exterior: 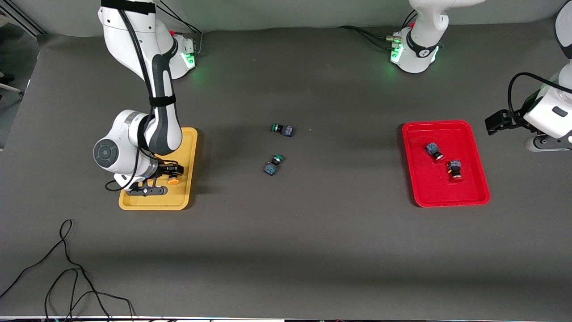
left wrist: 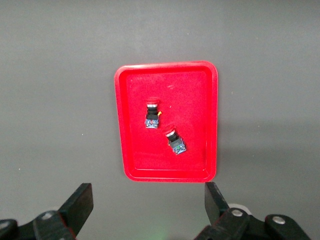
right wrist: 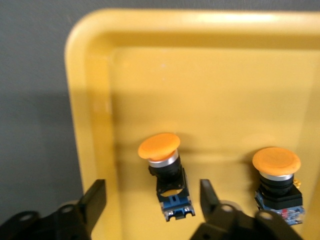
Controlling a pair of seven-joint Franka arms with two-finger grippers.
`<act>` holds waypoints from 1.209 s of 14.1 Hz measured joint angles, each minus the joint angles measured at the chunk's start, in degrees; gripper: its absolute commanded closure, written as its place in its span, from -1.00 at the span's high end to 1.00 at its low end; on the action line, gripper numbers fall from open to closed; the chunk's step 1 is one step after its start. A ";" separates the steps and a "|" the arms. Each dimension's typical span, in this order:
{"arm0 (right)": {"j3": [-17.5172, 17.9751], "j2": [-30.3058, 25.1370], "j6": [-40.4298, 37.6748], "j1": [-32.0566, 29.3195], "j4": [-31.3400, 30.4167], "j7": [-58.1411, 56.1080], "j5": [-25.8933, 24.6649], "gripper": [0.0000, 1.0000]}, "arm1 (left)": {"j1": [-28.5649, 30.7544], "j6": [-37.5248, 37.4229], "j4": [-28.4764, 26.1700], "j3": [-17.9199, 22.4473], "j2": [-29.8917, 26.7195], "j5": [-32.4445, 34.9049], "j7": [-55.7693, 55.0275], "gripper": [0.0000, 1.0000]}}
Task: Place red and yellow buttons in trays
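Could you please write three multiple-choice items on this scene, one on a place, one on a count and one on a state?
1. Where do the two green-capped switches lie?
A. in the red tray
B. on the bare table between the trays
C. in the yellow tray

2. How many red-capped buttons lie in the red tray?
A. one
B. two
C. four

3. How does the right gripper stand?
A. open, a yellow-capped button between its fingers
B. shut on a green-capped switch
C. open over the red tray

Key: 1 B, the front view shows both on the dark mat midway between the trays. 2 B, the left wrist view shows two inside, under the open left gripper. 3 A, the right wrist view shows the fingers apart around one yellow-capped button in the yellow tray, a second beside it.
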 measured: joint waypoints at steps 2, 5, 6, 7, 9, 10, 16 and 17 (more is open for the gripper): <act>-3.81 -0.14 -6.26 0.48 4.72 0.65 -0.18 1.00 | 0.00 -0.36 0.19 -0.03 -0.39 -0.18 0.03 0.99; -8.44 -1.12 -16.33 0.53 13.56 5.25 -2.80 1.00 | 0.00 -2.29 0.44 -0.04 -2.89 -2.59 0.92 0.99; -9.19 -1.62 -18.41 0.55 15.68 6.42 -3.93 1.00 | 0.00 -2.08 0.30 -0.05 -3.81 -2.97 1.61 0.99; -9.90 -1.90 -20.19 0.56 17.45 7.18 -4.74 1.00 | 0.00 -1.64 0.17 -0.05 -4.42 -3.11 2.37 0.99; -11.63 -2.06 -24.28 0.59 20.55 7.42 -5.57 1.00 | 0.00 -1.20 -0.09 -0.04 -4.54 -3.15 3.20 0.99; -12.42 -2.16 -26.87 0.59 22.41 7.42 -6.53 1.00 | 0.01 -1.15 -0.18 -0.02 -4.35 -3.15 3.31 0.99; -10.70 -8.35 -32.17 -0.49 28.98 9.91 -17.22 1.00 | 0.04 -1.03 -0.19 0.01 -3.97 -3.16 3.63 0.99; -7.05 -11.13 -32.07 -2.81 29.09 10.71 -20.83 1.00 | 0.04 -1.04 -0.19 -0.01 -3.85 -3.16 3.68 0.99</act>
